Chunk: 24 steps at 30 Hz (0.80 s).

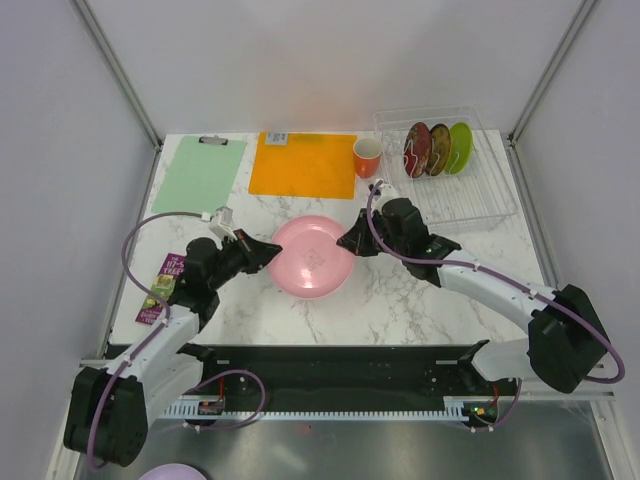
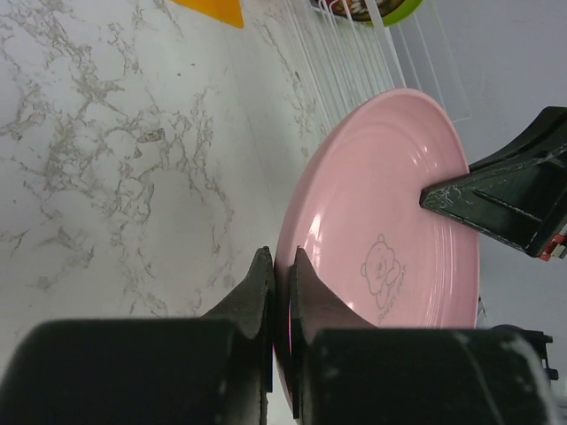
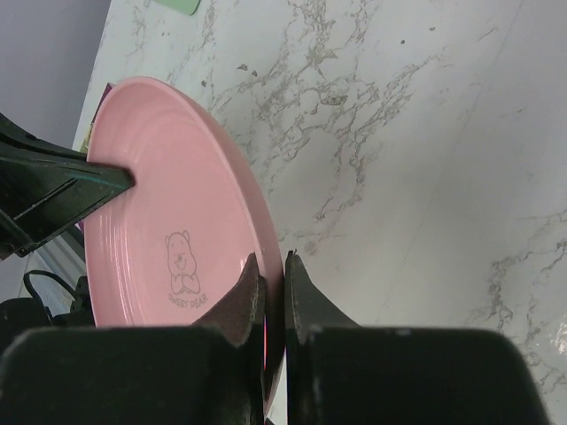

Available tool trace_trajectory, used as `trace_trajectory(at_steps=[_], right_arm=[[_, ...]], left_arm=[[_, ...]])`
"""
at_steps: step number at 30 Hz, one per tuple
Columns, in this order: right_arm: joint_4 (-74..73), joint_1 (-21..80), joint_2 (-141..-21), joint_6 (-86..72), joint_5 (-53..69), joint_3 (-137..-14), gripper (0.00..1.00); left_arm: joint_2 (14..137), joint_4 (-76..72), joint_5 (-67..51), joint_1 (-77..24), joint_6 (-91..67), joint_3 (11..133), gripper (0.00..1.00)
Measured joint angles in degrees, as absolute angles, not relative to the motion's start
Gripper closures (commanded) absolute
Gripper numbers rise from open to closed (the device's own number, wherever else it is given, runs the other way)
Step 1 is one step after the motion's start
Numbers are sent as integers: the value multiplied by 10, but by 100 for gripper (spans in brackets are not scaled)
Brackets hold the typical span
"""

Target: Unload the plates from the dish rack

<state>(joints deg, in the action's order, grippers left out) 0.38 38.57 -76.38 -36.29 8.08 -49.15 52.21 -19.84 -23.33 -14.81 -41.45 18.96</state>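
The large pink plate (image 1: 313, 257) is level above the table's middle, held between both arms. My left gripper (image 1: 272, 250) is shut on its left rim (image 2: 279, 257); my right gripper (image 1: 350, 243) is shut on its right rim (image 3: 268, 261). The plate's face with a bear print shows in both wrist views (image 2: 390, 221) (image 3: 168, 204). It does not touch the table. The dish rack (image 1: 490, 205) stands at the back right, holding the dark red plate (image 1: 416, 150), the yellow-gold plate (image 1: 438, 150) and the lime green plate (image 1: 460, 147) on edge.
An orange cup (image 1: 367, 157) stands left of the rack, next to an orange mat (image 1: 303, 165). A green clipboard (image 1: 200, 175) lies at the back left. A purple packet (image 1: 165, 285) lies by the left edge.
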Motion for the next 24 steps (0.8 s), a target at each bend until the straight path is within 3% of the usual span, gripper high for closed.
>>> trace_trajectory(at_steps=[2, 5, 11, 17, 24], right_arm=[[5, 385, -769, -364, 82, -491, 51], [2, 389, -771, -363, 82, -496, 27], [-96, 391, -764, -308, -43, -554, 14], [-181, 374, -733, -232, -193, -616, 10], [-211, 326, -717, -183, -271, -661, 7]], left_arm=[[526, -196, -230, -148, -411, 190, 98], [528, -171, -229, -150, -408, 190, 98], [494, -81, -187, -156, -383, 194, 98], [502, -46, -124, -156, -363, 198, 98], [613, -59, -59, -156, -347, 202, 98]])
